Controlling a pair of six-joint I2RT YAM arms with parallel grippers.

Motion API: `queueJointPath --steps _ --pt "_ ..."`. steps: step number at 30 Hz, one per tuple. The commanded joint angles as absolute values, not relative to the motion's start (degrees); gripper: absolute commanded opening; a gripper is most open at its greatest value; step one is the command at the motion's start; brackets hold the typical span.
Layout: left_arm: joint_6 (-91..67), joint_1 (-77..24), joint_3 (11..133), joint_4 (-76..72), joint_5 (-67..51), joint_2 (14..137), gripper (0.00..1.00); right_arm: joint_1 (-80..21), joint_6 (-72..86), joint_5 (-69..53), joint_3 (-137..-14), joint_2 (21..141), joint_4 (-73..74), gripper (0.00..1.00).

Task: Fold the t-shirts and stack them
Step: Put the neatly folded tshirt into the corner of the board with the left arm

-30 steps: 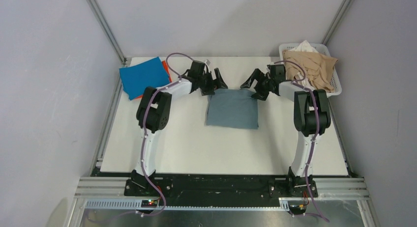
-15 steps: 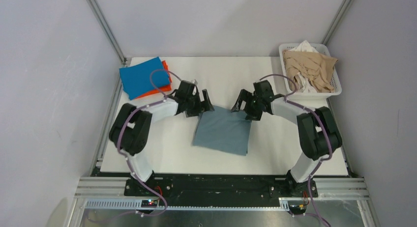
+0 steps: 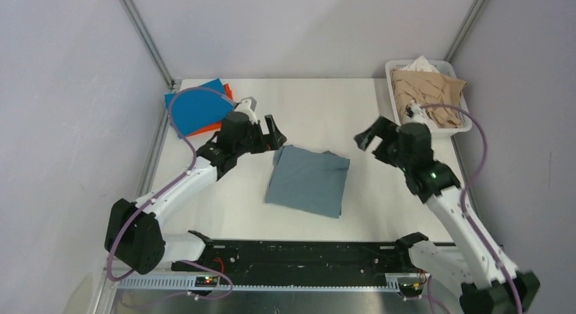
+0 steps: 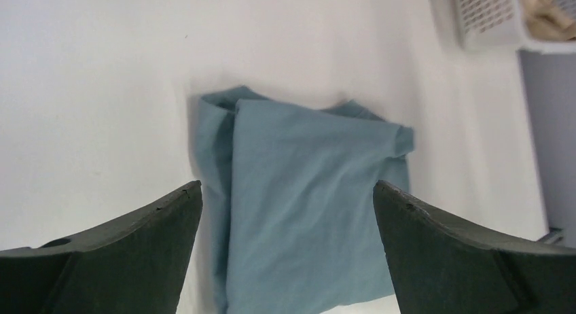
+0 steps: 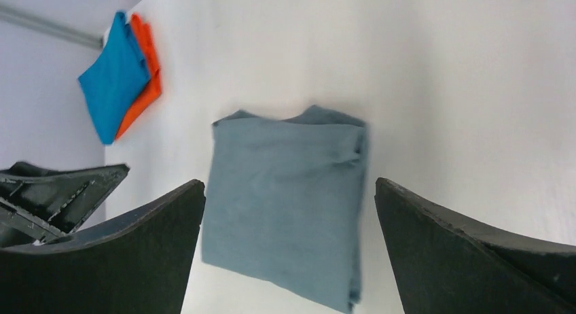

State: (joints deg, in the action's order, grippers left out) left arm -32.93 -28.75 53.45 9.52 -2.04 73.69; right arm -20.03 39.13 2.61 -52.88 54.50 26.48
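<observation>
One folded grey-blue t-shirt (image 3: 309,181) is lying at the centre of the white desk (image 3: 306,103). The left end effector (image 3: 272,134) and right end effector (image 3: 373,143) are hovering near its upper corners, both spread wide and empty. Folding seems done, so the next move is probably calling for carrying it to the upper left, where one blue t-shirt (image 3: 197,107) is resting on one orange t-shirt (image 3: 228,92).

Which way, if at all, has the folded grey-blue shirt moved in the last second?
Yes. The grey-blue shirt slid away from the white basket, toward the table's near edge, turning slightly.
</observation>
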Motion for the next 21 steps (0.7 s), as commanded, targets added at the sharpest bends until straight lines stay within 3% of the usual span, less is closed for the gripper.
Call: queueJointPath --steps 1,6,13,17,21 --pt "-26.2 -28.5 50.1 11.0 -2.8 74.4 1.0 -15.6 36.9 7.4 -45.8 45.0 36.0 0.99" --pt "-25.5 -28.5 52.0 11.0 -5.2 83.6 1.0 -9.6 34.2 -1.1 -40.1 38.1 39.6 1.0" --pt "-26.3 -28.5 55.5 11.0 -5.8 93.9 0.99 -8.5 32.5 -8.4 -39.1 37.3 39.8 0.99" --pt "-27.1 -30.0 56.3 11.0 -7.1 98.0 0.93 -8.5 31.9 -9.0 -39.0 37.8 39.5 0.99" --pt "-28.7 -32.9 56.1 11.0 -4.9 101.3 0.8 -8.3 30.4 -8.8 -39.0 38.4 39.3 0.99"
